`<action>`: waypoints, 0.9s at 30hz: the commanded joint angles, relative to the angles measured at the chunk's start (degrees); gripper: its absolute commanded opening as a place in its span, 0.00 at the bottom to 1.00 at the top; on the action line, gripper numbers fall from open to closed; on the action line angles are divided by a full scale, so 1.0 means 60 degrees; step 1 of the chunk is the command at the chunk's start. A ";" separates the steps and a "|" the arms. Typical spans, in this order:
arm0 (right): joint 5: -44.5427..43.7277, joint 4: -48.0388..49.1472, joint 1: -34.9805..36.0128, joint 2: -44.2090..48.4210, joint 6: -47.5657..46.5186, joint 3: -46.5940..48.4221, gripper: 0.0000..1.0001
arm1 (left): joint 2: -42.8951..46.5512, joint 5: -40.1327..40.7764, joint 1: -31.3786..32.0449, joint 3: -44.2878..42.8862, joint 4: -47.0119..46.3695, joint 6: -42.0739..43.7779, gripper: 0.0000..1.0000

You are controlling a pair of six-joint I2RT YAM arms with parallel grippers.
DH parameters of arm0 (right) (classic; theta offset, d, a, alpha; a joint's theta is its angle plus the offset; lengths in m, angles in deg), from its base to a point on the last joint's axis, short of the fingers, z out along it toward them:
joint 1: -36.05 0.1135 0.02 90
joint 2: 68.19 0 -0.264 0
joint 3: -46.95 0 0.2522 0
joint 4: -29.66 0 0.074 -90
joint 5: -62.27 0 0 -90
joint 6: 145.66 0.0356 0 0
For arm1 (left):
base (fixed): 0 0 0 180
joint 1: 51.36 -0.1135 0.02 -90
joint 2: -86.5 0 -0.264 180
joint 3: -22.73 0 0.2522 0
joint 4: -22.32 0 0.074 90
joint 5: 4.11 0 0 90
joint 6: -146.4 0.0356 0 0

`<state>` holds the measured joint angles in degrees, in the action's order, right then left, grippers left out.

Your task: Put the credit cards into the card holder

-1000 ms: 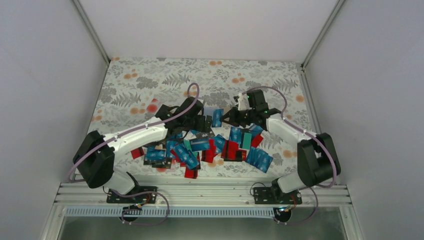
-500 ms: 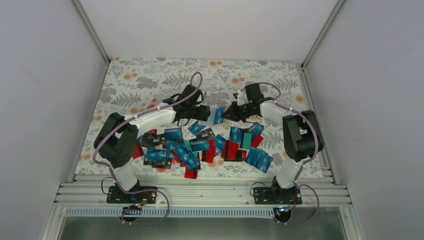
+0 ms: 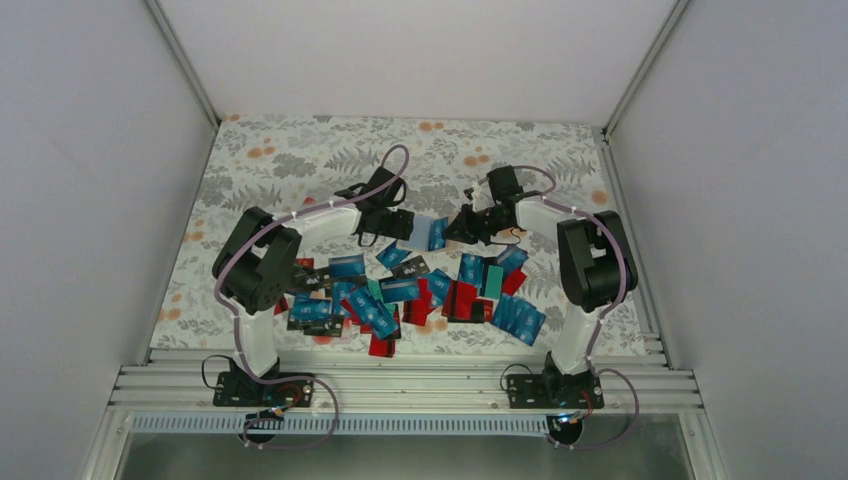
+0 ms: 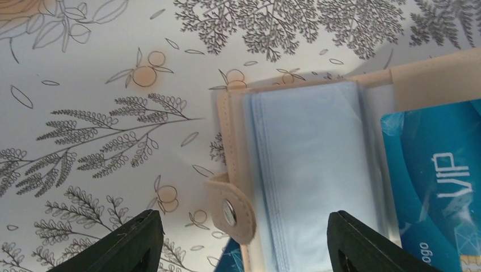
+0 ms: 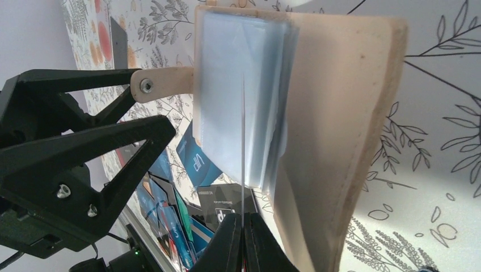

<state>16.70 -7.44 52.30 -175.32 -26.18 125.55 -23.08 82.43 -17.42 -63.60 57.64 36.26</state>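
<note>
The card holder [image 3: 421, 228] lies open on the floral cloth: beige cover [image 5: 340, 141], clear sleeves [image 4: 306, 170], snap tab [image 4: 230, 209]. My left gripper [image 4: 245, 241] is open, its jaws wide on either side of the tab edge and sleeves, gripping nothing; its black fingers [image 5: 85, 147] show beside the tab in the right wrist view. My right gripper [image 5: 243, 226] is shut on a thin credit card [image 5: 242, 170] seen edge-on, its far edge at the sleeves. A blue VIP card [image 4: 437, 187] overlaps the holder's right part. Several more credit cards [image 3: 400, 295] lie in a pile nearer the arm bases.
Both grippers [image 3: 405, 225] [image 3: 462, 230] meet at the holder mid-table. Red, black and teal cards [image 3: 465, 300] lie among the blue ones in the pile. White walls [image 3: 100, 200] close in the cloth on the left, right and back. A metal rail [image 3: 400, 385] runs along the near edge.
My left gripper has moved down to the holder, and its jaws have narrowed somewhat. The right arm has folded in closer while its gripper stays at the holder with the card.
</note>
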 commanded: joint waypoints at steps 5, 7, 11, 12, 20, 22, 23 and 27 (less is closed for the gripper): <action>0.0083 -0.0313 -0.0121 -0.0446 -0.0225 0.0425 0.04 | -0.0633 0.0425 -0.0030 -0.0513 -0.0043 0.0150 0.64; 0.0057 -0.0346 -0.0140 -0.0530 -0.0210 0.0486 0.04 | -0.0721 0.0445 -0.0030 -0.0555 -0.0055 0.0163 0.60; 0.0167 -0.0332 -0.0138 -0.0700 -0.0210 0.0629 0.04 | -0.0872 0.0486 -0.0030 -0.0591 -0.0062 0.0178 0.52; 0.0180 -0.0330 -0.0137 -0.0737 -0.0210 0.0646 0.04 | -0.0875 0.0505 -0.0019 -0.0577 -0.0050 0.0178 0.50; 0.0396 -0.0205 -0.0132 -0.0981 -0.0190 0.0756 0.04 | -0.0925 0.0455 -0.0035 -0.0409 -0.0136 0.0178 0.38; 0.0443 -0.0164 -0.0142 -0.0995 -0.0160 0.0780 0.04 | -0.0943 0.0430 -0.0031 -0.0378 -0.0176 0.0178 0.35; 0.0460 -0.0135 -0.0139 -0.0981 -0.0145 0.0780 0.04 | -0.0947 0.0418 -0.0030 -0.0371 -0.0186 0.0178 0.34; 0.0478 -0.0126 -0.0136 -0.0949 -0.0151 0.0822 0.04 | -0.1011 0.0393 -0.0029 -0.0341 -0.0235 0.0164 0.32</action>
<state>18.32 -8.62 51.74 -180.37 -26.80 128.48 -27.63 84.83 -17.45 -65.55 57.55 36.72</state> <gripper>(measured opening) 0.044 0.326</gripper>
